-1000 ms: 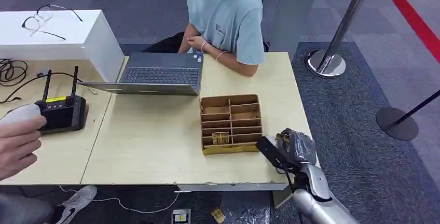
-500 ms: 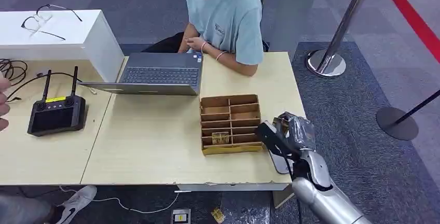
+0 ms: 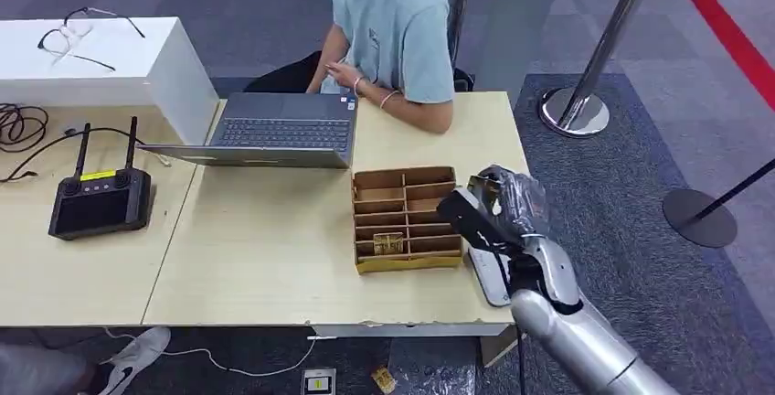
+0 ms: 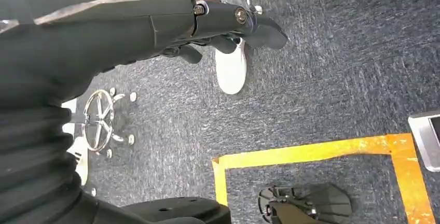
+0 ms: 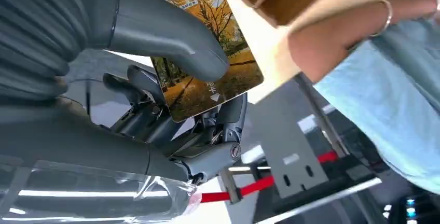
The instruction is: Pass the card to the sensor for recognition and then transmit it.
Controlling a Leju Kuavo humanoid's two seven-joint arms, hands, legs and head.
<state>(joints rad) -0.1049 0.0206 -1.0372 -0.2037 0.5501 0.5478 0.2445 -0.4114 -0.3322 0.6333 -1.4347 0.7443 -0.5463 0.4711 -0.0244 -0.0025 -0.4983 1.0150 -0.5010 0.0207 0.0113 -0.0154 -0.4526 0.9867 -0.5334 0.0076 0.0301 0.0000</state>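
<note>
Right hand (image 3: pixel 498 212), grey and plastic-wrapped, pinches a glossy card printed with autumn trees (image 5: pixel 205 53) between thumb and darker fingers, raised at the table's 3 o'clock edge. Just at its 9 o'clock sits the brown cardboard divider box (image 3: pixel 406 218); below it a flat grey sensor pad (image 3: pixel 489 276) lies on the pale wooden table (image 3: pixel 265 249). Left hand (image 4: pixel 228 24) hangs over grey carpet, fingers extended, holding nothing.

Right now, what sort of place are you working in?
Probably a mock hotel front desk set up in an office or demo hall: a person sits at a laptop behind the table, queue posts stand on carpet, and the right hand holds a hotel-style card.
</note>
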